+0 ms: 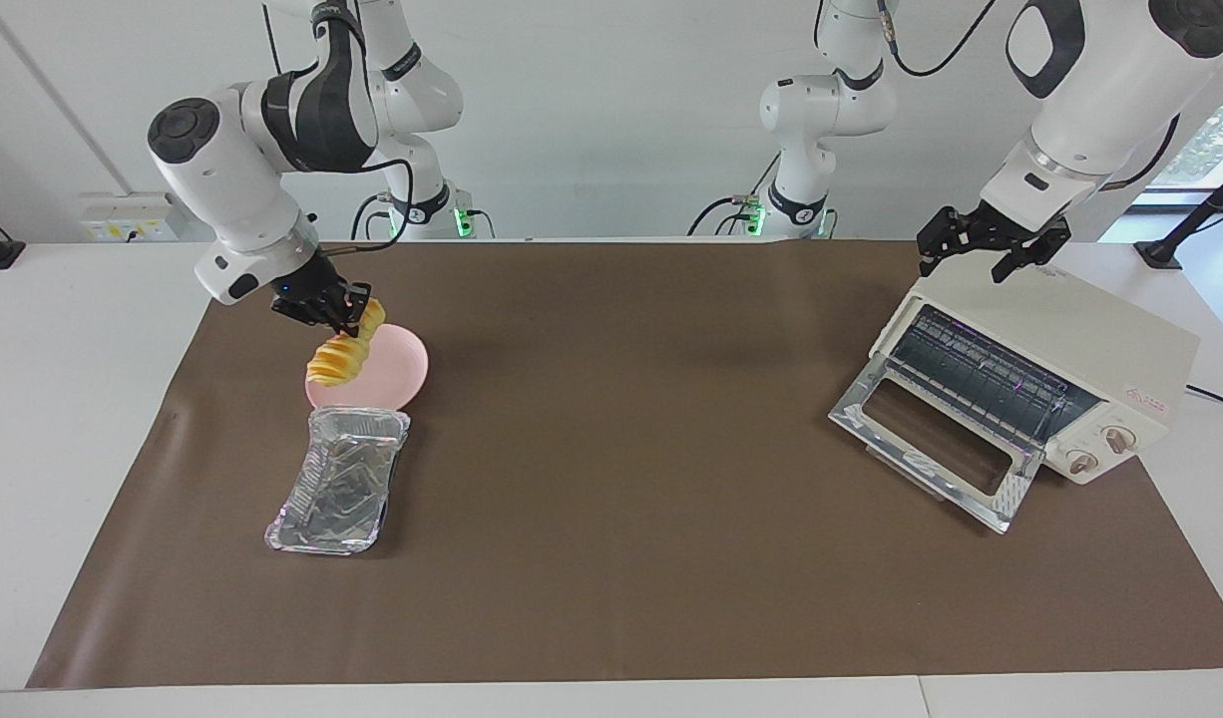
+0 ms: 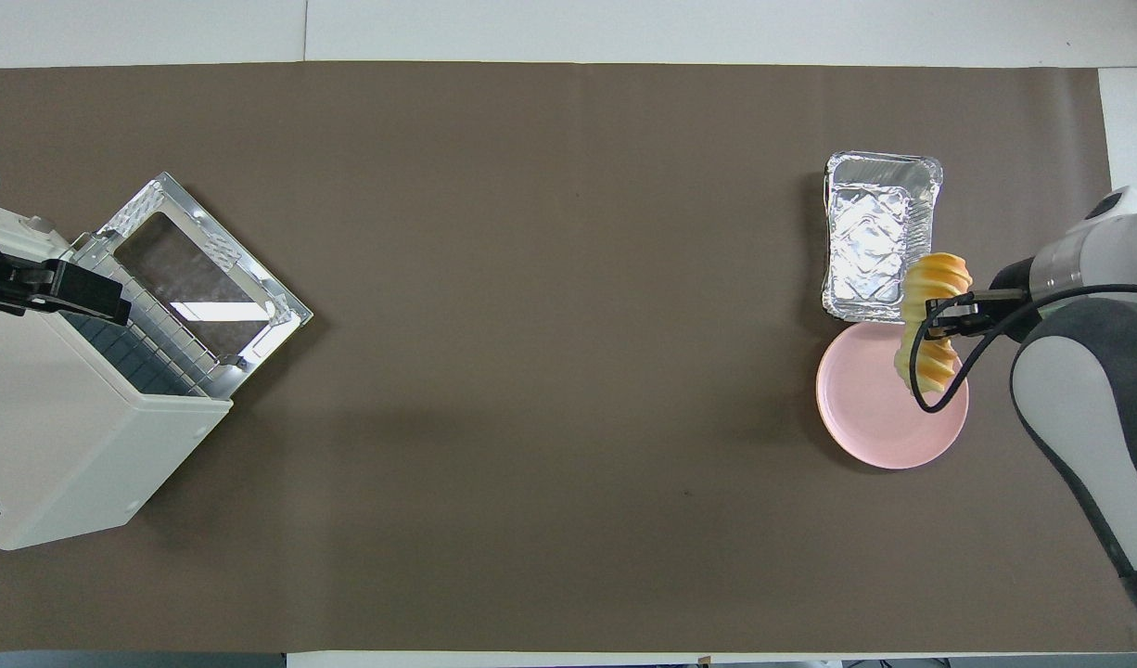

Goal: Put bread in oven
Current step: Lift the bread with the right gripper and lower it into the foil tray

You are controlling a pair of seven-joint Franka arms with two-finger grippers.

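The yellow-orange ridged bread [image 1: 340,354] [image 2: 935,320] hangs in the air over the edge of the pink plate [image 1: 390,379] [image 2: 870,408], tilted. My right gripper [image 1: 344,311] [image 2: 941,320] is shut on the bread's middle. The cream-white oven [image 1: 1045,374] [image 2: 58,436] stands at the left arm's end of the table with its glass door [image 1: 936,449] [image 2: 193,278] folded down open and the wire rack showing. My left gripper [image 1: 989,244] [image 2: 63,292] hovers open over the oven's top edge, holding nothing.
A crinkled silver foil tray [image 1: 340,479] [image 2: 879,237] lies beside the plate, farther from the robots. The brown mat [image 1: 621,449] covers the table between plate and oven.
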